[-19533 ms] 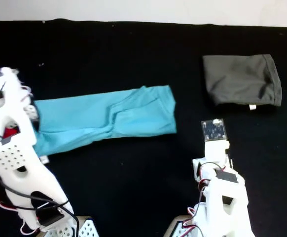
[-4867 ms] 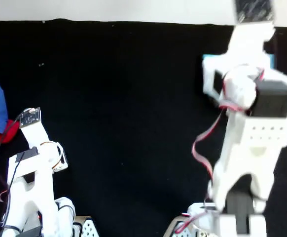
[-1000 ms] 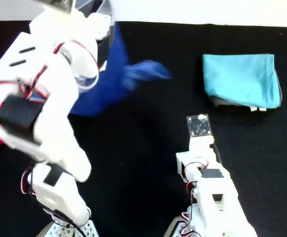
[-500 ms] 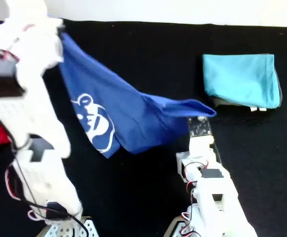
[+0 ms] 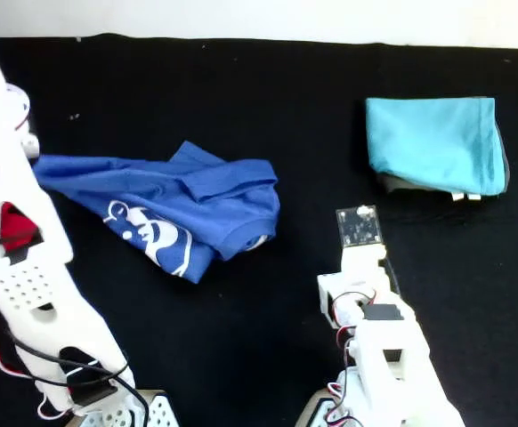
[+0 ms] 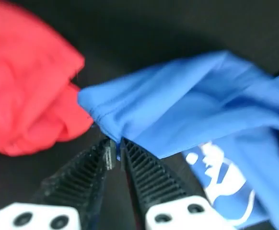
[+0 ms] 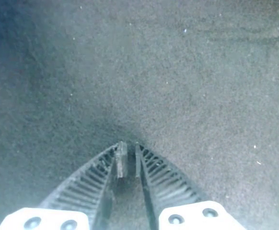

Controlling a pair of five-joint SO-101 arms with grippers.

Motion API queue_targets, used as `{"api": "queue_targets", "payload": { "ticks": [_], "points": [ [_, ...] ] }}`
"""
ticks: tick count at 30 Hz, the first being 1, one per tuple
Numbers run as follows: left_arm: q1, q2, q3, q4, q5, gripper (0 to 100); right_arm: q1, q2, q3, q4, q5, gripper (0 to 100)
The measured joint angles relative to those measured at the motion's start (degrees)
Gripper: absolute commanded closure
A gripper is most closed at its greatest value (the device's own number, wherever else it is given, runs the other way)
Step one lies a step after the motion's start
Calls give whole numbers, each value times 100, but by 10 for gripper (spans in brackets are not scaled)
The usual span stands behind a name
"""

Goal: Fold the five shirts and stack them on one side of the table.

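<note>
Your left gripper (image 6: pixel 115 146) has just swung the dark blue cotton shirt (image 5: pixel 179 209) out of the air onto the left half of the black table (image 5: pixel 286 107). Its fingers are clenched on the hem. The shirt lies bunched and needs spreading. Your right gripper (image 7: pixel 127 160) is closed and empty, near centre.

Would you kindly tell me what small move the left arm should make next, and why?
Probably draw the pinched edge of the blue shirt outward to flatten it: the left pincer is shut on that edge, and the shirt lies crumpled.
</note>
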Motion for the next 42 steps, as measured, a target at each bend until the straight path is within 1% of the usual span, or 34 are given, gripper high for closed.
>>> {"api": "queue_targets", "payload": {
  "ticks": [4,7,9,12,16,17,20,21,27,32,36,42],
  "points": [
    [-281,0,1029,-9,0,991,-185,79,-1204,1090,0,803],
    [-527,0,1477,-9,-123,991,-475,536,-2541,1952,0,796],
    [-659,0,1565,-9,-220,991,-703,1011,-3473,2312,0,794],
    [-800,0,1591,-18,-255,991,-1037,1978,-4791,2620,0,793],
    [-809,0,1591,-18,-264,991,-1371,3516,-6356,2708,0,791],
    [-809,9,1591,-18,-264,991,-1415,3921,-6725,2716,-44,778],
    [-809,18,1591,-18,-264,991,-1451,5099,-7798,2884,-387,685],
    [-809,18,1591,-18,-264,991,-1459,5477,-8167,3007,-492,671],
    [-809,18,1591,-18,-264,991,-1468,7648,-10743,3807,-1240,671],
    [-809,18,1591,-44,-264,991,-1538,9196,-13011,4404,-1582,671],
    [-809,18,1609,-176,-264,991,-1758,10233,-14488,5152,-1653,675],
    [-809,18,1609,-290,-264,991,-1864,11077,-15991,6145,-1653,808]
  ]
}}
